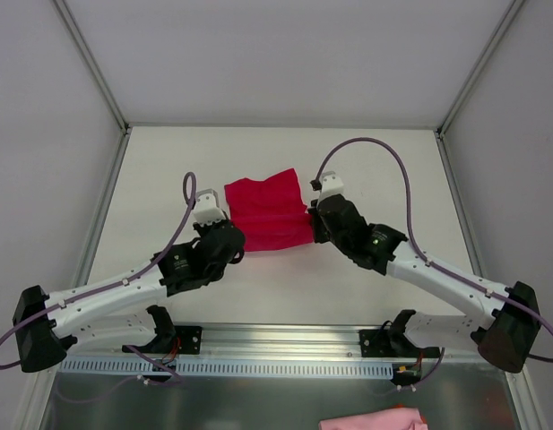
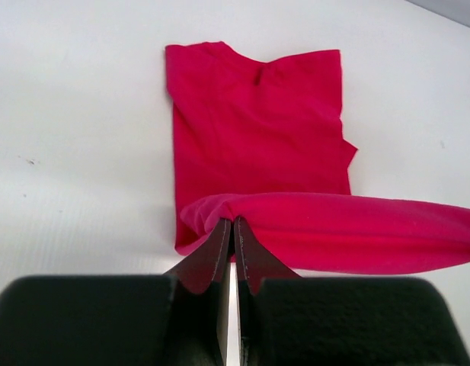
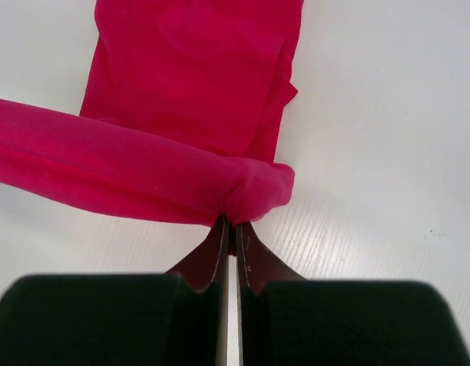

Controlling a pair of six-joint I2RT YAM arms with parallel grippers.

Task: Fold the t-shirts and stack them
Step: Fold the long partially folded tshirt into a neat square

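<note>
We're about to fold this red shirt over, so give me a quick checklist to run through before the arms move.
1. Left gripper has its jaws shut on the near edge of the t-shirt: ok.
2. Right gripper has its jaws shut on the same edge, at the opposite corner: ok.
3. The held edge is lifted off the table as one roll spanning both grippers: ok.
4. The rest of the shirt lies flat on the table, with only light wrinkles at the far end: ok.
5. Every cloth layer is caught in each pinch: cannot tell.
6. The pink cloth at the near edge is well apart from the shirt: ok.
</note>
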